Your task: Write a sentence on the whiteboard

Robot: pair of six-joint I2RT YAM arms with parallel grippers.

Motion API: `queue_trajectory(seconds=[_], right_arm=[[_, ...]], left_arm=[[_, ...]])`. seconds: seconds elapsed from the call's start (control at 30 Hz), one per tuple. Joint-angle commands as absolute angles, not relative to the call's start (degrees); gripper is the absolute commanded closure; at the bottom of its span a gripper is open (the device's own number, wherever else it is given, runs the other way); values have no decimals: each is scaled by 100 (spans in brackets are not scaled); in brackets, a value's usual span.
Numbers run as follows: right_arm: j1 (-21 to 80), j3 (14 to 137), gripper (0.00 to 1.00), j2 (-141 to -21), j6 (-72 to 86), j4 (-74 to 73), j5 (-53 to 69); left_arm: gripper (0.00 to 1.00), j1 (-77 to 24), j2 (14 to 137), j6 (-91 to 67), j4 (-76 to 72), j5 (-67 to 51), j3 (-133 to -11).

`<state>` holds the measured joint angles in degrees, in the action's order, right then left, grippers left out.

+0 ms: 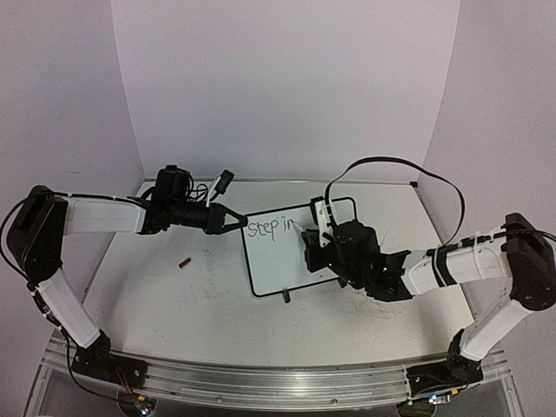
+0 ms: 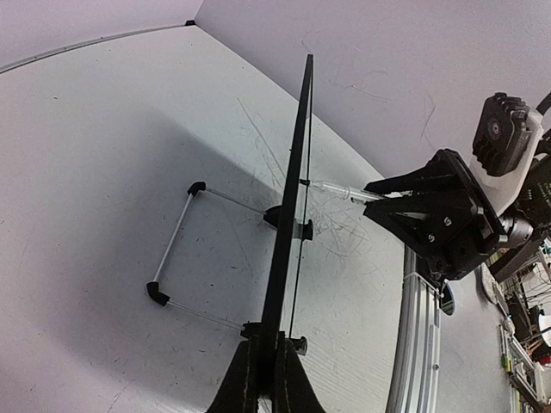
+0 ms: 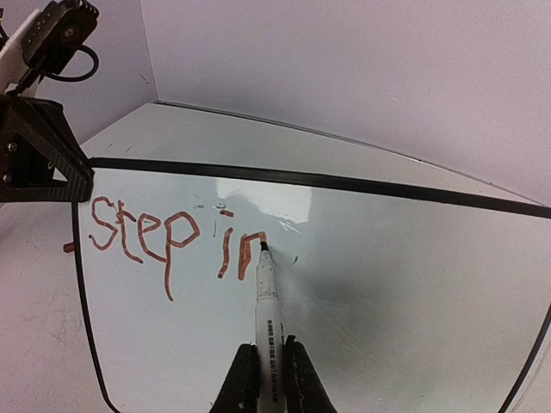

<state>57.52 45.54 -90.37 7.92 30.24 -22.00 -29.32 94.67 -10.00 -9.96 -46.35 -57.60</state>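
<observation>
White surface, scuffed all over with grey marks and black specks. Plain pale walls close it in at 9, 12 and 3 o'clock. A metal rail runs along the 6 o'clock edge, with both arm bases bolted to it.

The whiteboard is about mid-surface, black frame, corners rounded. It is propped up, not flat. The left wrist view shows it edge-on with a thin wire stand on the surface behind it.

The left gripper comes in from 9 o'clock and is clenched on the board's frame at its 10 o'clock corner.

The right gripper comes in from 4 o'clock and is closed around a white marker. The marker's tip touches the board face at the unfinished right leg of the last letter.

The sentence reads "step in", one line across the board's upper left. The strokes look reddish up close and dark from above.

A small dark red piece lies loose on the surface at 9 o'clock from the board, well apart from it. Cannot tell what it is.

A black cable loops up over the right arm toward 1 o'clock.
</observation>
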Motion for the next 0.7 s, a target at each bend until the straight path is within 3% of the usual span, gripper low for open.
queue_trajectory(seconds=[0.0, 0.67], right_arm=[[5704, 4386, 100, -8912, 949, 2736, -2186], [5753, 4375, 100, -8591, 959, 2734, -2114]], left_arm=[[100, -2916, 9297, -800, -950, -4483, -5867], [100, -2918, 9289, -791, -945, -4464, -5872]])
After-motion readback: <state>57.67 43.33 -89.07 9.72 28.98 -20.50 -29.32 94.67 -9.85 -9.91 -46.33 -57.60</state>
